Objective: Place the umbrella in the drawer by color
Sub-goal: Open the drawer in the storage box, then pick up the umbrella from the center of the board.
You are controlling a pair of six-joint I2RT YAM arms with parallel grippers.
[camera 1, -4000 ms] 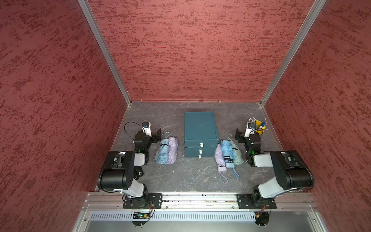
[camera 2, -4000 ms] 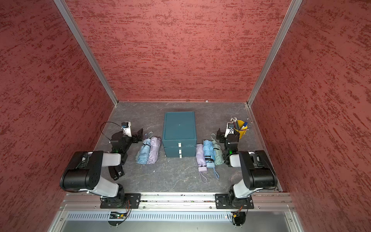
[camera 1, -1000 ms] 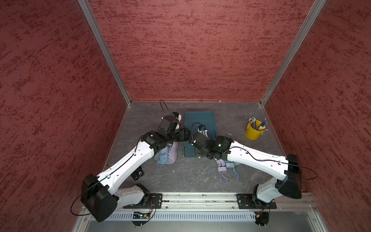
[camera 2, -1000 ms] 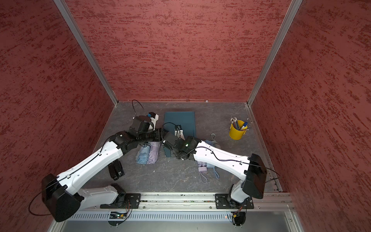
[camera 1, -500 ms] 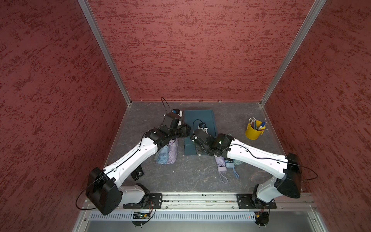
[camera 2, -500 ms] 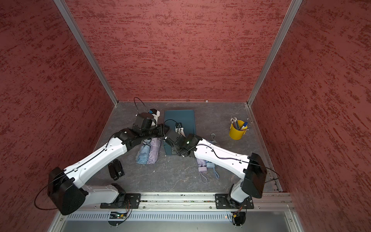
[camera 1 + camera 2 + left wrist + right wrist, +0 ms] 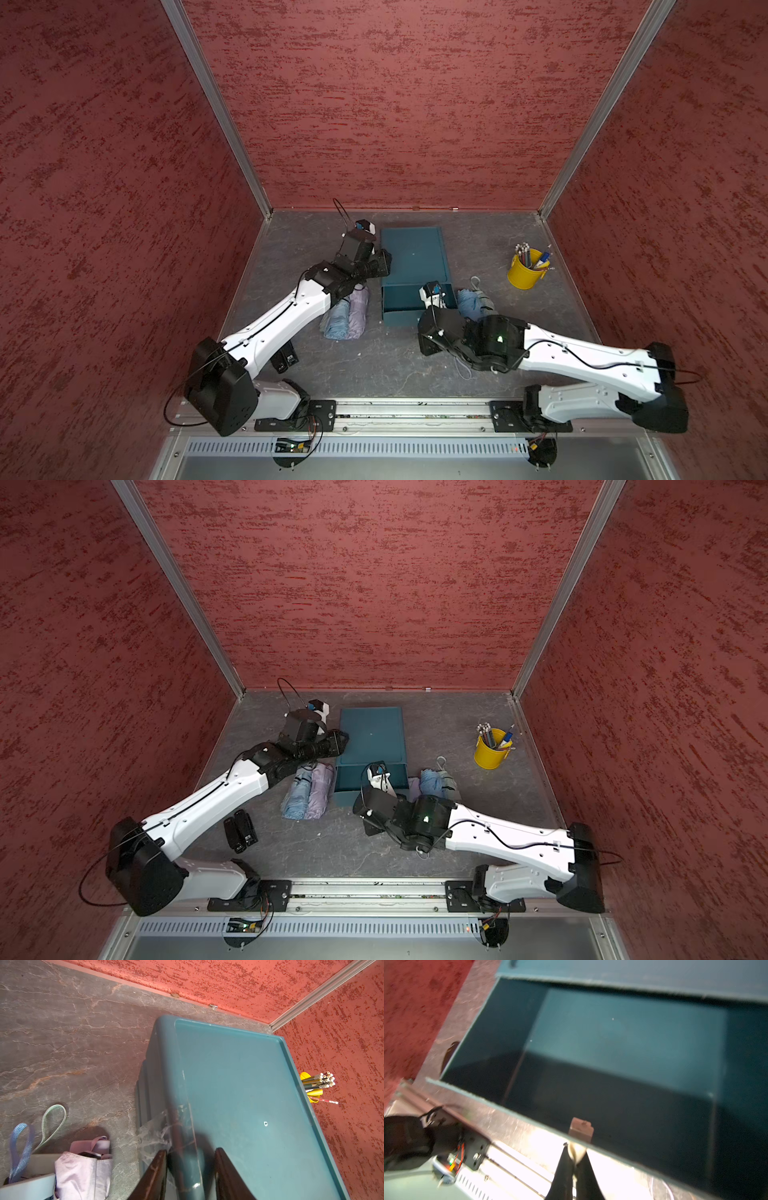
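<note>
At the table's centre, in both top views, the top drawer (image 7: 403, 303) now stands pulled out of the cabinet (image 7: 414, 253); a second ago it was in. The left umbrellas (image 7: 347, 316) and right umbrellas (image 7: 473, 301) lie beside the cabinet, none stowed.

Left wrist view: the left gripper (image 7: 191, 1151) straddles the cabinet rim. I cannot tell whether it clamps.

Right wrist view: the right gripper (image 7: 575, 1153) is closed on the drawer handle (image 7: 578, 1149). I judge loading can begin.

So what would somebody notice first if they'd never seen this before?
Probably the teal cabinet in the middle, where the robot is busy: the right gripper is shut on the handle of its open drawer, and the left gripper straddles the cabinet's side edge. Then the bright yellow cup of pencils near the back right corner, and pastel folded umbrellas lying on either side of the cabinet.
</note>
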